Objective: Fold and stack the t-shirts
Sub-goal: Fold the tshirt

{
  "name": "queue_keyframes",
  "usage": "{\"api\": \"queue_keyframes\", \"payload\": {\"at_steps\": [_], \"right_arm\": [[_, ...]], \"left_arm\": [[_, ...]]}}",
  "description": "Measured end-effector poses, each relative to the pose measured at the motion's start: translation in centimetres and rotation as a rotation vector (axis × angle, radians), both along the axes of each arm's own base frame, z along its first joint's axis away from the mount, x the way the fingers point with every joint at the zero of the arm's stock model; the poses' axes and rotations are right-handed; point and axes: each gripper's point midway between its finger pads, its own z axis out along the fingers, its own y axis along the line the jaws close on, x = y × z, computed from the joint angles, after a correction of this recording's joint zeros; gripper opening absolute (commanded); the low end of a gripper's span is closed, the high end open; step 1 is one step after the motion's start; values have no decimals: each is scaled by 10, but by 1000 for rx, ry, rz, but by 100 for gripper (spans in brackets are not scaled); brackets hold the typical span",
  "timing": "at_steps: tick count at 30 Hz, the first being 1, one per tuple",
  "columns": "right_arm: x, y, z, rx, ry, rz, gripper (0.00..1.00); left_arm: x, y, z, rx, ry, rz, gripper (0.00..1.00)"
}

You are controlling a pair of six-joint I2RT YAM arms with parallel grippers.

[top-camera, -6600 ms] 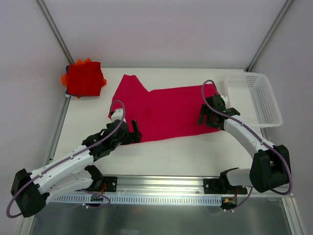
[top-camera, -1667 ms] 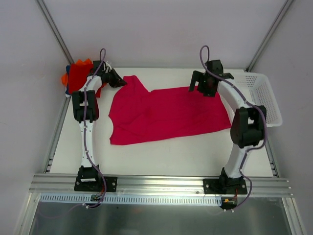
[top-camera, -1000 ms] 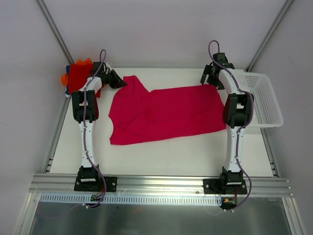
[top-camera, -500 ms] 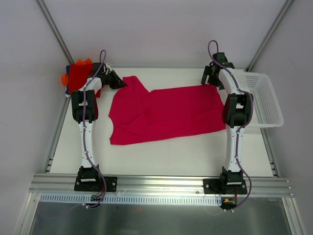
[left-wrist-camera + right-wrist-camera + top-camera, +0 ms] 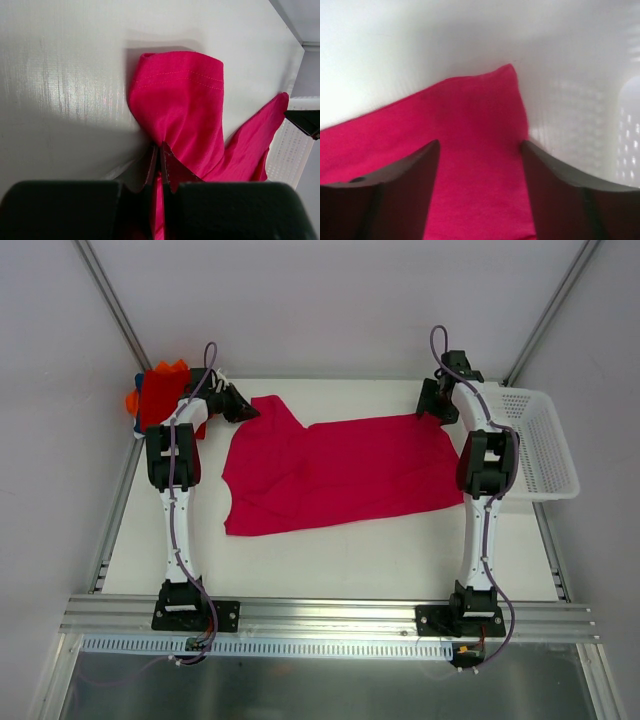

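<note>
Top view: pink t-shirt [image 5: 340, 475] lies spread open across the middle of the table [image 5: 350, 560], not folded, with one sleeve sticking out at the far left. Left gripper [image 5: 250, 410] sits right at that sleeve. Right gripper [image 5: 435, 410] is at the shirt's far right corner, just beside the basket [image 5: 560, 455] (white, perforated, along the table's right side). Folded stack [image 5: 168, 400] of red and orange cloth with a blue edge sits in the far left corner, next to the left arm and apart from the pink t-shirt. Both arms are stretched out toward the far edge. Left wrist view: left gripper [image 5: 159, 150] is clenched tight on a pinch of the sleeve [image 5: 180, 100]. The cloth bunches up out of the jaws, and the stitched hem rests on the table [image 5: 60, 75]. The rest of the shirt trails off right toward the basket [image 5: 287, 150], where a dark tip of the right gripper [image 5: 305, 119] shows. Right wrist view: right gripper [image 5: 480, 145] has its fingers [image 5: 405, 175] spread apart, one on each side of the pink t-shirt [image 5: 465, 105] corner. The cloth lies flat between them with nothing pinched (cannot tell if the tips touch it). Basket [image 5: 580, 100] wall is just right of the corner, blurry.
</note>
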Motion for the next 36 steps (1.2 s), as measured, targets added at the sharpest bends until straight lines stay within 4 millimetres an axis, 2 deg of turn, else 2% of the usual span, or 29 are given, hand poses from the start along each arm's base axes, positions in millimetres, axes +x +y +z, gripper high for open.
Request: {"api": "queue_keyframes", "payload": {"at_steps": [3, 4, 5, 7, 9, 21, 25, 29, 34, 36], "right_arm": [[-1, -6, -3, 0, 6, -10, 56], [-1, -7, -3, 3, 7, -11, 49], [-1, -9, -4, 4, 8, -14, 30], [-3, -16, -8, 0, 21, -26, 1], [-6, -26, -13, 5, 32, -46, 1], [-6, -24, -12, 27, 16, -54, 0], [-10, -21, -10, 41, 12, -61, 0], [-12, -19, -5, 56, 10, -65, 0], [-21, -26, 12, 65, 10, -99, 0], [-25, -28, 20, 66, 7, -111, 1]], "left_arm": [[0, 0, 0, 0, 0, 0, 0], [0, 0, 0, 0, 0, 0, 0], [0, 0, 0, 0, 0, 0, 0], [0, 0, 0, 0, 0, 0, 0], [0, 0, 0, 0, 0, 0, 0], [0, 3, 1, 17, -3, 12, 0], [-3, 4, 12, 29, -10, 20, 0], [0, 6, 48, 39, -67, 28, 0], [-1, 6, 124, 48, -202, 27, 0], [-6, 5, 148, 49, -242, 26, 0]]}}
